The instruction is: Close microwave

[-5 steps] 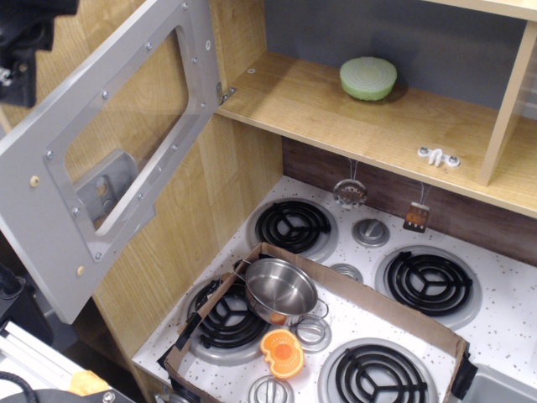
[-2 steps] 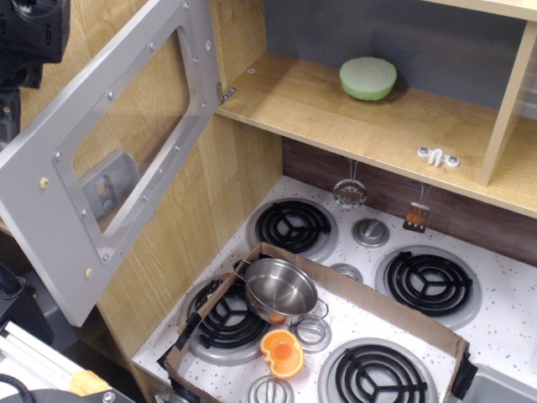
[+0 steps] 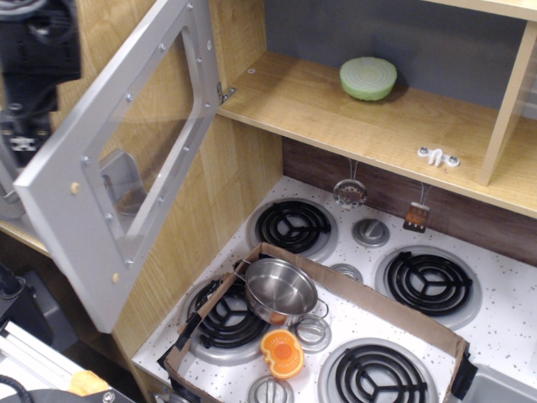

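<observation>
Observation.image, single view, top-down over a toy kitchen.

Claw [image 3: 25, 138]: dark arm mass at the upper left edge, behind the outer side of the door. Fingers blurred and partly hidden by the door; whether they stand wide, narrow or holding anything cannot be told.

Microwave [image 3: 369, 101]: wood-lined cavity along the upper edge, rear wall grey, still open. Its door [image 3: 126, 159], grey with a clear window, hangs from a hinge at the cavity's left corner.

Change: against a second ago the door's free edge has swung inward toward the cavity, and the arm has come down from the top left corner to sit level with the door. Judgement: closing is under way, roughly a third done; most of the swing remains.

Cavity contents: one pale green cabbage half [image 3: 368, 78], well back from the front lip; it looks unlikely to foul the door.

Surface below: white speckled stovetop [image 3: 503, 311] with four black coil burners. Cardboard tray [image 3: 377, 298] lies across the lower middle. Steel pot [image 3: 279, 290] sits at the tray's left corner, an orange toy [image 3: 281, 353] just beside it toward the lower edge.

Room: wood side panel [image 3: 218, 210] under the hinge.
</observation>
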`<state>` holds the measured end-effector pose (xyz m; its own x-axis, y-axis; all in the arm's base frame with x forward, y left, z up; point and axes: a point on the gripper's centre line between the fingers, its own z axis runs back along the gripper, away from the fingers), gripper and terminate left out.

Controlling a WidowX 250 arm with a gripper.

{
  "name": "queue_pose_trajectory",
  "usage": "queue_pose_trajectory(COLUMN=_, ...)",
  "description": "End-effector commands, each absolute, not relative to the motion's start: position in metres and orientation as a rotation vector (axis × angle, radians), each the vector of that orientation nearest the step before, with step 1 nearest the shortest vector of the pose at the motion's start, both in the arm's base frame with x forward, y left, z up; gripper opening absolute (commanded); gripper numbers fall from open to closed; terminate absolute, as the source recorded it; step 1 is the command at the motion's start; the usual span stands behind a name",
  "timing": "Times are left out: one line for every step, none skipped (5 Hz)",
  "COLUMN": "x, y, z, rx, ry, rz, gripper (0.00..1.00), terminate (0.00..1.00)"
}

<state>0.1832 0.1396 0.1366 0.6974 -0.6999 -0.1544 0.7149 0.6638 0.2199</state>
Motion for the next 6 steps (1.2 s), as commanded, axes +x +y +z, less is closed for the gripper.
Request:
queue_pose_trajectory(x=0.228, y=0.082, z=0.138, rx=0.204, ry=-0.195, rz=-0.756, gripper=1.0, terminate=0.0)
queue_pose_trajectory(x=0.256, y=0.053, z=0.141, rx=0.155, ry=-0.297, rz=-0.784, gripper=1.0, terminate=0.0)
queue_pose_trajectory(x=0.281, y=0.022, z=0.143, rx=0.146, ry=-0.357, rz=-0.806, gripper=1.0, terminate=0.0)
queue_pose_trajectory(x=0.3, y=-0.001, z=0.147, rx=0.132, ry=-0.412, rz=-0.829, gripper=1.0, terminate=0.0)
queue_pose_trajectory(x=0.314, y=-0.015, z=0.149, rx=0.138, ry=-0.462, rz=-0.861, gripper=1.0, terminate=0.0)
queue_pose_trajectory(x=0.329, y=-0.025, z=0.15, rx=0.142, ry=-0.473, rz=-0.952, gripper=1.0, terminate=0.0)
